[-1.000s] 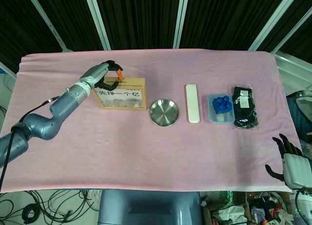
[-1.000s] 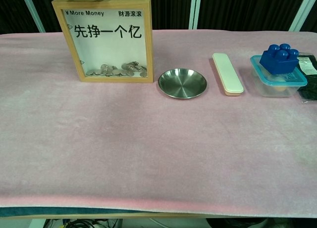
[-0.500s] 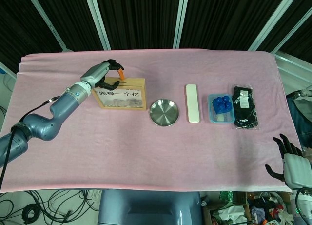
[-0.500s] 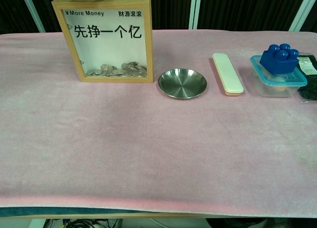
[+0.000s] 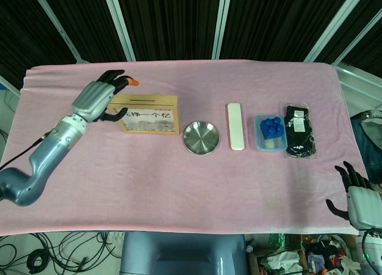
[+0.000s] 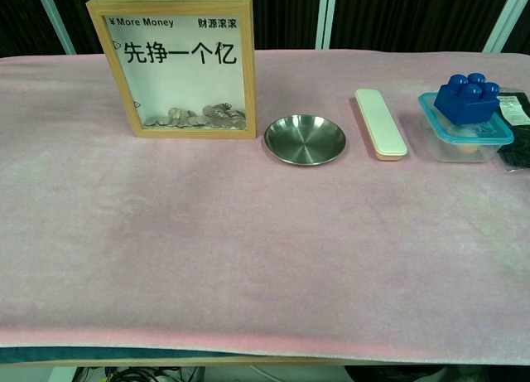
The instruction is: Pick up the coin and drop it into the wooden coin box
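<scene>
The wooden coin box (image 5: pixel 148 113) (image 6: pixel 175 63) stands upright at the left of the pink table, with several coins (image 6: pixel 199 117) piled behind its clear front. Its top slot shows in the head view. My left hand (image 5: pixel 99 98) hovers just left of the box, fingers spread, holding nothing. No loose coin shows on the table, and the steel dish (image 5: pixel 200 137) (image 6: pixel 305 139) is empty. My right hand (image 5: pixel 358 197) hangs off the table's front right corner with its fingers apart and nothing in it.
Right of the dish lie a cream case (image 5: pixel 236 126) (image 6: pixel 380 134), a clear tub with a blue brick (image 5: pixel 271 132) (image 6: pixel 466 117), and a black bag (image 5: pixel 300 130). The pink cloth (image 6: pixel 248 258) covers the table.
My left hand has drawn back from above the box's slot to the left and opened its fingers. It has left the chest view. The right hand stays put.
</scene>
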Controlling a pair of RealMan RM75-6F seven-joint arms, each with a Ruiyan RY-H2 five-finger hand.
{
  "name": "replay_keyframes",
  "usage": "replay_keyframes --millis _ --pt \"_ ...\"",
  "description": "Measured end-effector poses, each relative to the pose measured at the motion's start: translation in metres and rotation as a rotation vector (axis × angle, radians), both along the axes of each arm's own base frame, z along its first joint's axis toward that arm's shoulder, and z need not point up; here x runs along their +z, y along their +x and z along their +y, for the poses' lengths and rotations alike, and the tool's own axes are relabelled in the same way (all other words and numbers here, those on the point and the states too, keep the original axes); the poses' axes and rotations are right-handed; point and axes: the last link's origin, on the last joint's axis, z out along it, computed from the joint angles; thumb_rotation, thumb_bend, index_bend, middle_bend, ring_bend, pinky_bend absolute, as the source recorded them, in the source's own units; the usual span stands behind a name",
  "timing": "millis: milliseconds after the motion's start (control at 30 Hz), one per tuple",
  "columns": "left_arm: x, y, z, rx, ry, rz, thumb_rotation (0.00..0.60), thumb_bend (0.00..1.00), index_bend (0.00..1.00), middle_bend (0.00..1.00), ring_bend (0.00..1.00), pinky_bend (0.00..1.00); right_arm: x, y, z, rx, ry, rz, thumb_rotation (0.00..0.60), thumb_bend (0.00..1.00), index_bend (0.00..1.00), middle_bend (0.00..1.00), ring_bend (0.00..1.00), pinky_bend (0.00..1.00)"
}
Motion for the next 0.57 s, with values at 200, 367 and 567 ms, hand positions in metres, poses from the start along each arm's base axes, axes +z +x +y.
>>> replay_keyframes --millis 200,367,567 --pt "0.014 -0.065 -0.084 0.017 0.235 0.228 0.6 0.34 0.15 0.1 0.0 0.03 0.001 0.003 -0.002 0.046 -0.007 0.035 0.6 0.17 0.12 0.03 0.14 0.19" --pt "0.013 -0.125 -0.168 0.175 0.265 0.316 0.6 0.34 0.14 0.07 0.0 0.02 0.002 0.009 -0.001 0.116 -0.008 0.07 0.6 0.17 0.12 0.03 0.14 0.19" --pt "0.011 -0.154 -0.22 0.281 0.241 0.226 0.6 0.34 0.13 0.06 0.0 0.02 0.0 0.01 0.001 0.147 -0.001 0.083 0.6 0.17 0.12 0.03 0.14 0.19"
